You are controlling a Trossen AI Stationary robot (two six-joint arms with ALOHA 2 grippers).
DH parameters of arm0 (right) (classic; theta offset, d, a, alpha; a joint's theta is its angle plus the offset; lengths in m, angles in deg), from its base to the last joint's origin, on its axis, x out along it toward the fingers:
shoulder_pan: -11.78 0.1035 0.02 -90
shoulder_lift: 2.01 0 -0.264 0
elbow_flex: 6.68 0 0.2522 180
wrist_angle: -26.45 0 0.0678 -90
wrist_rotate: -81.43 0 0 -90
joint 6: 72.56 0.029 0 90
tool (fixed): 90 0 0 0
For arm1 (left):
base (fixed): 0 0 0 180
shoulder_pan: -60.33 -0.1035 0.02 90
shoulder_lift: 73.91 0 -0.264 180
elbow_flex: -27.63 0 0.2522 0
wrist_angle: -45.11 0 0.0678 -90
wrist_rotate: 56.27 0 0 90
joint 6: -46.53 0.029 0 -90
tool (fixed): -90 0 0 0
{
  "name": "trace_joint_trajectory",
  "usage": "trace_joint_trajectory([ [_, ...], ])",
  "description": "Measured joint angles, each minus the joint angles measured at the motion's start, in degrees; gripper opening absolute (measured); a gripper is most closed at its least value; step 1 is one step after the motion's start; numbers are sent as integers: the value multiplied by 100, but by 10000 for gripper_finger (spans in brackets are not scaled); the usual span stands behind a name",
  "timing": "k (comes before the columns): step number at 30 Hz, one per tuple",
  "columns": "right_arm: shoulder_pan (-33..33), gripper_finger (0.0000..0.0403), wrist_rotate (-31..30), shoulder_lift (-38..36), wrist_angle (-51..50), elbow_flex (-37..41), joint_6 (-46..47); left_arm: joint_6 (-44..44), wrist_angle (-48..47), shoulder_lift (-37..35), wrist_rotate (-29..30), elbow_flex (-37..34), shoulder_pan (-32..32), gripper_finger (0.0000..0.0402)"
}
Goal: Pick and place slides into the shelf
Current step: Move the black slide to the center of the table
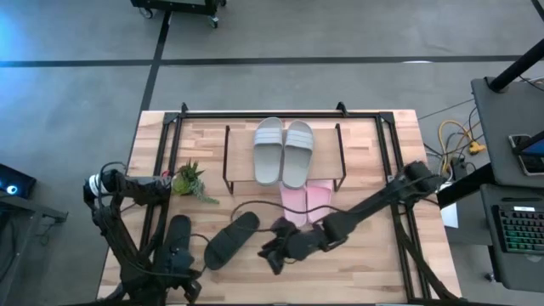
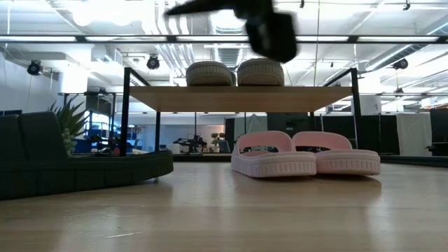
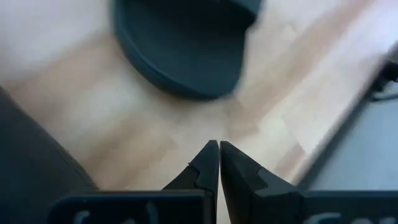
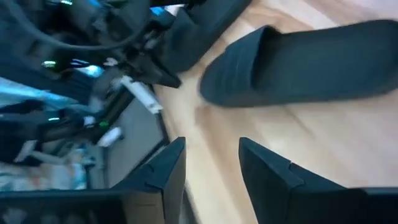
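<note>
The wooden surface (image 1: pixel 374 263) carries the shelf (image 1: pixel 285 127), with two grey-green slides (image 1: pixel 283 151) side by side on top and two pink slides (image 1: pixel 306 201) beneath, all pointing front to back. One black slide (image 1: pixel 231 239) lies slanted near the front. Right tool (image 1: pixel 276 252) hovers beside it, fingers apart and empty; left tool (image 1: pixel 189 291), at the front edge, is closed and empty.

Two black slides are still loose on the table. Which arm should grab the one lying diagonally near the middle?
Probably the right. Its pincer is open and sits just beside the diagonal black slide, which shows in its wrist view. The left pincer is shut near the other black slide at the table's front left.
</note>
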Motion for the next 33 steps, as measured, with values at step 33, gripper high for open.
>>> trace_joint_trajectory([
  [33, -633, 171, 439, 1426, -621, -1461, 363, 193, 218, 28, 564, -914, -55, 0],
])
